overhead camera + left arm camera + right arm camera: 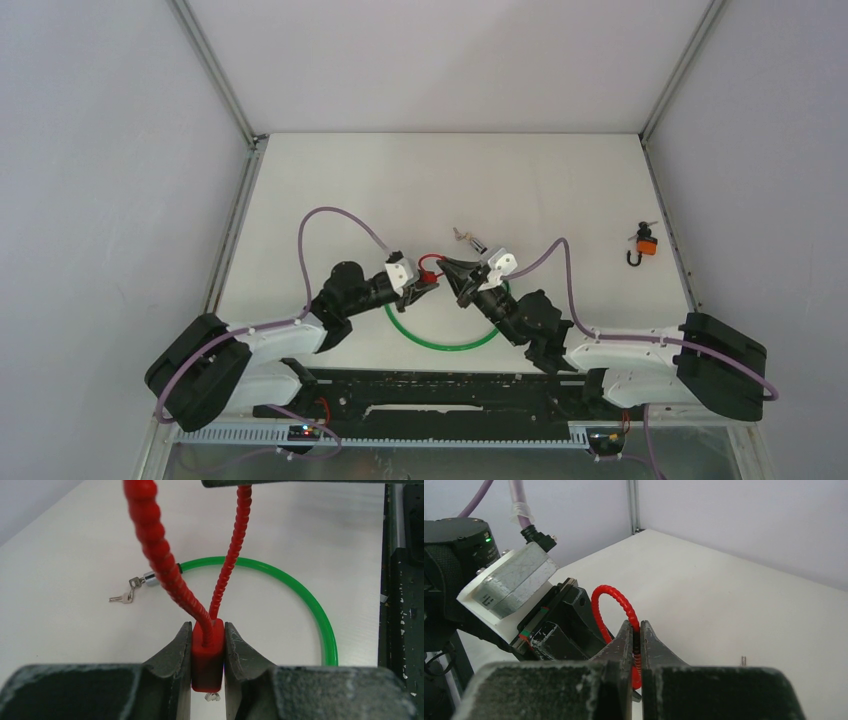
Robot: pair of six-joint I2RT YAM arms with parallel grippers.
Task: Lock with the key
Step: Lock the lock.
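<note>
My left gripper [207,625] is shut on the red body of a small cable lock [207,655] and holds it above the table. The lock's red ribbed cable [155,545] loops up out of the body. A small silver piece [213,696] sticks out under the body. My right gripper [637,625] is shut on that red cable [616,597], right next to the left gripper [559,630]. In the top view the two grippers meet tip to tip, left [428,283] and right [447,270], around the red lock [430,262].
A green cable loop [450,338] lies on the table under the grippers, with a chrome end [150,578] and small keys [125,598]. The keys also show in the top view [465,237]. An orange and black lock [645,245] lies at the right edge.
</note>
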